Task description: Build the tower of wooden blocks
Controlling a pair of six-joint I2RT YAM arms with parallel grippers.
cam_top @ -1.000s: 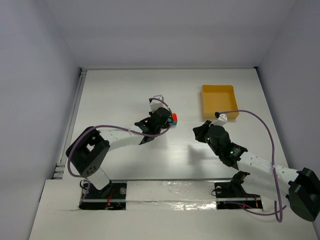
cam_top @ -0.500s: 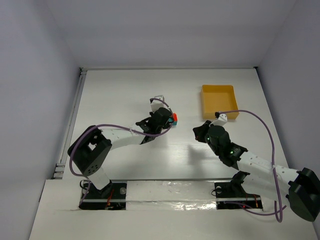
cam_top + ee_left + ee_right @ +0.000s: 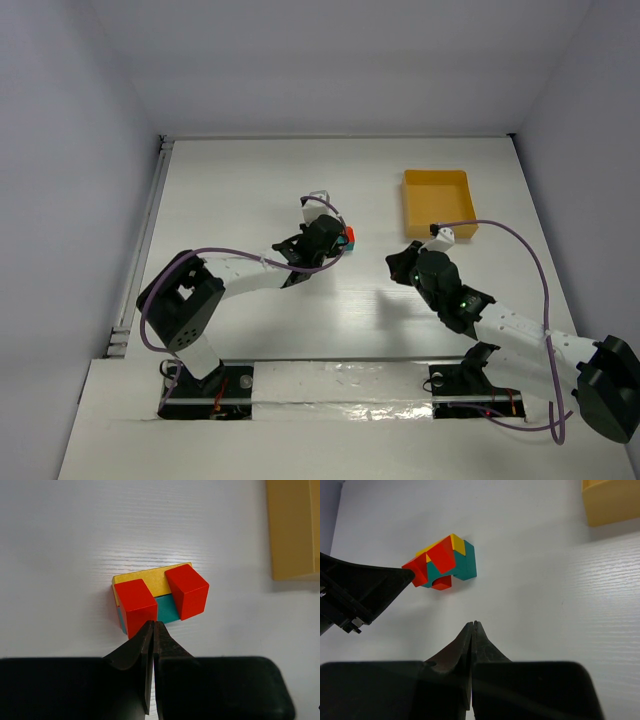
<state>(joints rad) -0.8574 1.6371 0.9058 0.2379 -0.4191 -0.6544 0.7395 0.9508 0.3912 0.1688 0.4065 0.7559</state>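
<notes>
From above, the wood block tower [image 3: 350, 237] sat mid-tabletop [image 3: 240, 180], at eight o'clock from the yellow-orange tray [image 3: 438, 203]; the left end effector [image 3: 339, 240] lay at its nine o'clock, the right end effector [image 3: 398, 262] at its four o'clock, apart from it. In the left wrist view, the left fingers were pressed together, holding nothing; their tip met a red block at the tower's six o'clock; a yellow bar lay behind, teal between the reds. In the right wrist view, the right fingers were likewise pinched together, empty; the tower stood at their eleven o'clock, well apart; the tray at one o'clock.
</notes>
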